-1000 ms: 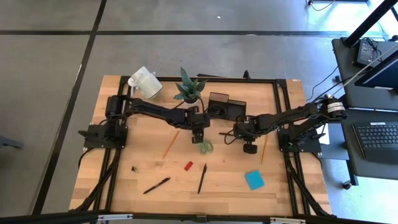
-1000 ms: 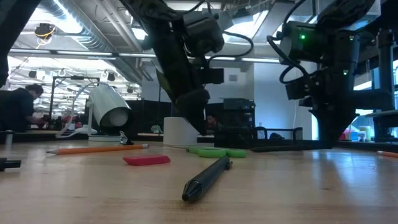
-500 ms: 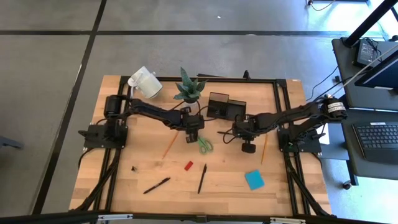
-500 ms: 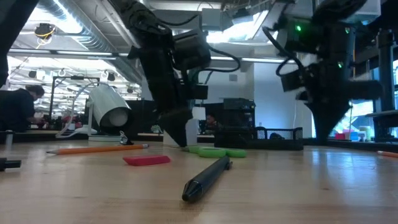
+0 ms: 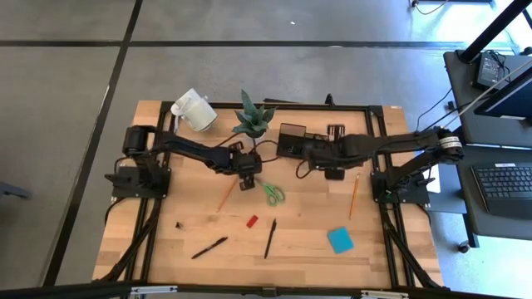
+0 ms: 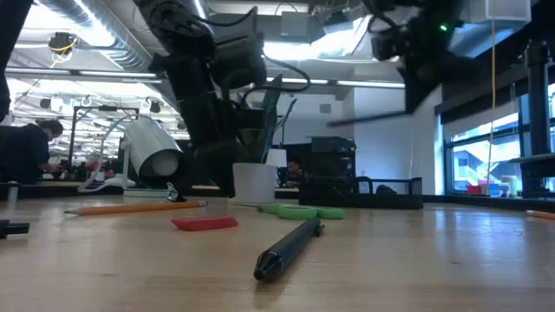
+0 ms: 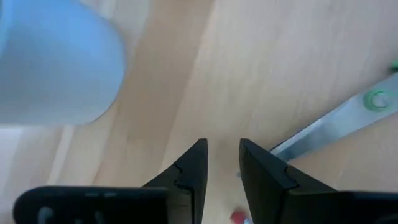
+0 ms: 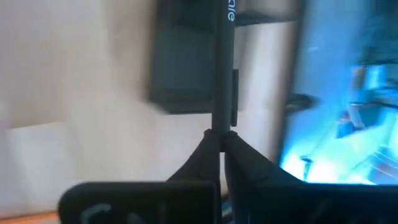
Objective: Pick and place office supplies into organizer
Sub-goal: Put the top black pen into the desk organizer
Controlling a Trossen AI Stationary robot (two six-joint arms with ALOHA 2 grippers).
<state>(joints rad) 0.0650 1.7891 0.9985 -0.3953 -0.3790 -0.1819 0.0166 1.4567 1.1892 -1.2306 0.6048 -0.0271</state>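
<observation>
A: Holding a slim black pen (image 8: 221, 68), the right gripper (image 8: 220, 138) is clenched on its lower end; the shaft runs straight out from the fingertips, with pale lettering near the far end.

B: Location?

A: Raised off the counter (image 5: 303, 224), with the right gripper (image 5: 309, 150) at the black organizer (image 5: 293, 139), which lies beyond the pen tip in the right wrist view.

B: Left side?

A: The left gripper (image 5: 246, 174) is released, fingers slightly parted and empty, low over the counter. The green-handled scissors (image 5: 272, 193) lie flat just beside it, blades (image 7: 323, 132) pointing toward its fingertips, not touching.
</observation>
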